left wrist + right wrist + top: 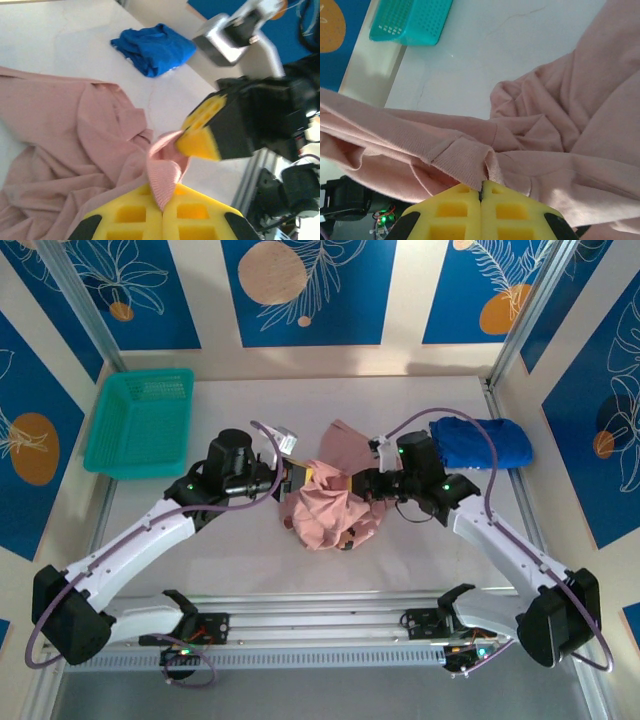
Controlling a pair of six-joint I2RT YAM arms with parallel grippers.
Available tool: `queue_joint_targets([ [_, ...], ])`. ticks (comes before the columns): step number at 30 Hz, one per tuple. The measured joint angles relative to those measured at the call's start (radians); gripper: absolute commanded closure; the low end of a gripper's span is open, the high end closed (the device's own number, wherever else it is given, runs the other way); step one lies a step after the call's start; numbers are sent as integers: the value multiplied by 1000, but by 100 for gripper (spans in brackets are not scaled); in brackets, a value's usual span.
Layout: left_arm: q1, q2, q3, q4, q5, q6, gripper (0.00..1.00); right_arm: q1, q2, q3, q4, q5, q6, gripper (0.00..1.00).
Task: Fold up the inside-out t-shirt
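On my far left, the teal plastic mesh basket (140, 420) sits at the back corner of the white table (400, 550), well apart from the work. Next, my left gripper (162, 214) has its yellow foam pads pressed together on a ribbed edge of the dusty salmon-pink cloth t-shirt (325, 512). The shirt lies bunched mid-table between the two arms, with one flap spread toward the back. Just right of that, my right gripper (481, 191) is likewise clamped on a folded hem strip (the two pinch points sit near each other). Farthest right, the crumpled royal-blue cloth garment (482, 442) rests at the table's edge, apart from the shirt.
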Motion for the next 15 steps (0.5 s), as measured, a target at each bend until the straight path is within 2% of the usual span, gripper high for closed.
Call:
queue_joint_targets([
  [3,32,-13,-23,-4,-28,1,100,-73,-64,11,-15,-73,-3,100],
  [8,84,-21,-62,3,-3,-12,100,-162,-125,36,-24,-199,-5,100],
  [15,93,-21,-63,12,74,-18,100,-183,-101,36,-41,-250,-14,100],
])
